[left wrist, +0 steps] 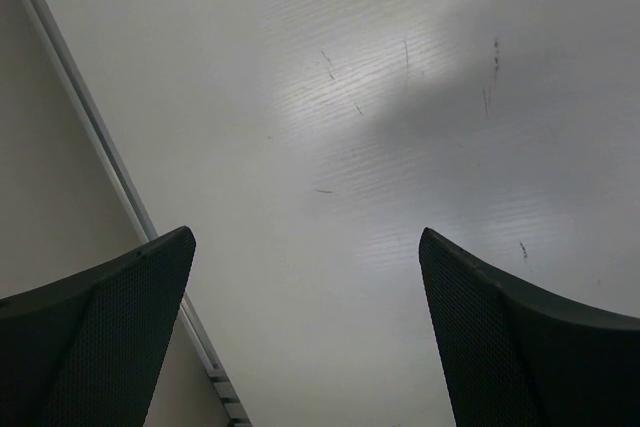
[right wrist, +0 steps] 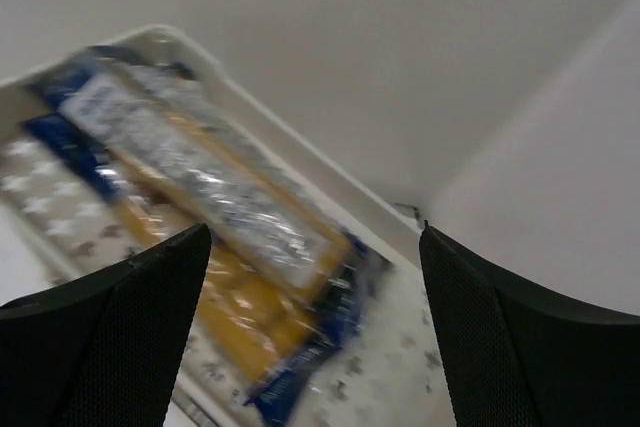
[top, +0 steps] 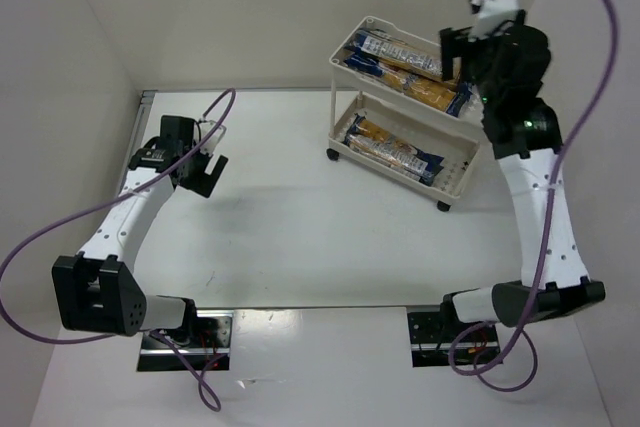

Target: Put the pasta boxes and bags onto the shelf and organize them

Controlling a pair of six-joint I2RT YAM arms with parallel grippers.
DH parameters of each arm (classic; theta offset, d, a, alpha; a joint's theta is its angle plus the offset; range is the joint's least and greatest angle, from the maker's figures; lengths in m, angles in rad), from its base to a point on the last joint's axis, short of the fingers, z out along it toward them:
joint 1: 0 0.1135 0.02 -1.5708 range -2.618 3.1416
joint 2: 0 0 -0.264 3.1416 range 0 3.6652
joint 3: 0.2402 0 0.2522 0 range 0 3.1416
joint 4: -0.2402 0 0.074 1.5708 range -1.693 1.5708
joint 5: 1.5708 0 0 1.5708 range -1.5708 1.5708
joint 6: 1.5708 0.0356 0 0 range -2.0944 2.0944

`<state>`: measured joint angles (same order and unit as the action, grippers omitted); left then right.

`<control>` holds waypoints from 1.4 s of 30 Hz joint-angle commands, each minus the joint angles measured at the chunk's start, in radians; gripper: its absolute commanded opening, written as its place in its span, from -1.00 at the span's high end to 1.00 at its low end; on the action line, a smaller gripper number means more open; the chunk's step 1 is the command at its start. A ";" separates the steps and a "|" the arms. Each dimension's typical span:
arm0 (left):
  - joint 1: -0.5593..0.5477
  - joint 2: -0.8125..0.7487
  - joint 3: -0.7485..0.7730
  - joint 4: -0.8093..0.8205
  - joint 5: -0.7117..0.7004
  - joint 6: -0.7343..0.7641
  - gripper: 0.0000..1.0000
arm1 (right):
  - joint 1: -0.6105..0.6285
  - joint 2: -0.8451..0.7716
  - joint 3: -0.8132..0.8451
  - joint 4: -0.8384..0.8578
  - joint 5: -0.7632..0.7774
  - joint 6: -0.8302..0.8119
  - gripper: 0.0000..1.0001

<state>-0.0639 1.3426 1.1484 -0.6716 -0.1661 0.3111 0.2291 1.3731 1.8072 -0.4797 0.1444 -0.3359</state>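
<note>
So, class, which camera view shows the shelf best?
The top external view shows both tiers of the shelf, its posts and wheels, with packets in each tray. The right wrist view shows a blurred corner of one tray; the left wrist view shows none.

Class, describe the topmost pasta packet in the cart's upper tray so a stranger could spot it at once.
Look for the white two-tier cart at the table's far right side. Its upper tray holds a pile of long, blue-ended pasta packets. The top packet lies on the others with its white label facing up.
</note>
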 commanded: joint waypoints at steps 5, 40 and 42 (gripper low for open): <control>0.001 -0.076 -0.044 -0.069 0.195 0.016 -1.00 | -0.362 -0.294 -0.132 -0.052 -0.068 0.204 -0.80; -0.027 -0.487 -0.069 -0.418 0.321 0.240 -1.00 | -0.583 -0.744 -0.261 -0.343 0.083 0.255 -0.80; -0.027 -0.487 -0.053 -0.399 0.330 0.229 -1.00 | -0.583 -0.744 -0.261 -0.343 0.083 0.245 -0.80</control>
